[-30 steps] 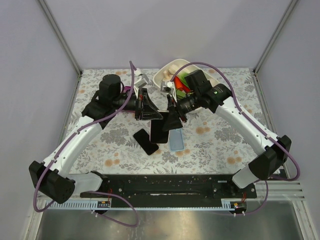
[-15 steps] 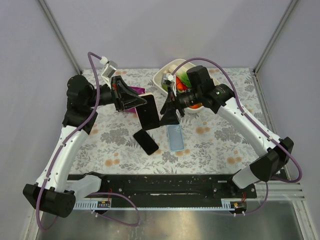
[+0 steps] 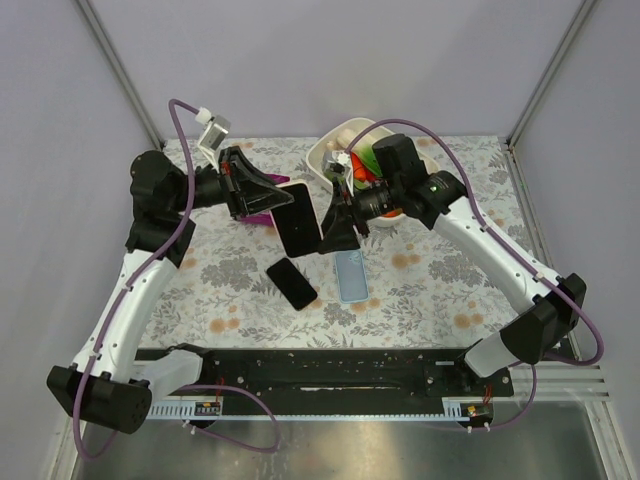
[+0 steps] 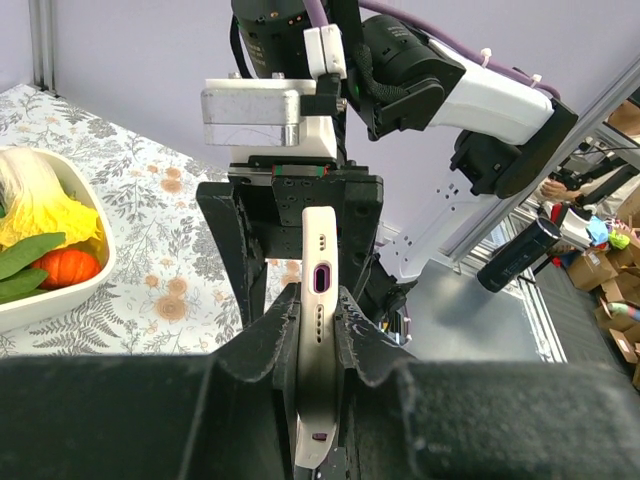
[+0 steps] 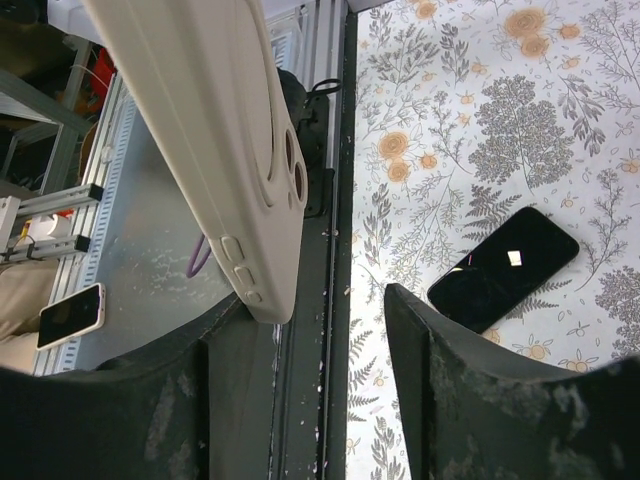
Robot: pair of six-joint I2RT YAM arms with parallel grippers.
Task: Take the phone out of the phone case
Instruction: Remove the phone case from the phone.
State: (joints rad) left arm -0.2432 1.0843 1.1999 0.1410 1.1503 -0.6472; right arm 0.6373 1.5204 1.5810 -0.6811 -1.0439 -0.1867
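Observation:
My left gripper (image 3: 283, 205) is shut on a phone in a cream case (image 3: 298, 227) and holds it tilted in the air above the table's middle. In the left wrist view the cased phone (image 4: 320, 300) stands edge-on between the two jaws, its charging port facing the camera. My right gripper (image 3: 336, 226) is open just right of the phone. In the right wrist view the cream case (image 5: 215, 150) hangs at the upper left, its lower corner beside the left finger (image 5: 225, 340); the right gripper (image 5: 318, 300) holds nothing.
A bare black phone (image 3: 292, 283) and a light blue case (image 3: 350, 275) lie on the floral cloth below the grippers. The black phone also shows in the right wrist view (image 5: 505, 265). A white bowl (image 3: 322, 152) of toy vegetables stands at the back. A purple item (image 3: 258, 216) lies under the left arm.
The left arm has drawn back to the left with the cased phone, still holding it above the table. The right gripper has stayed close beside it, shifting slightly.

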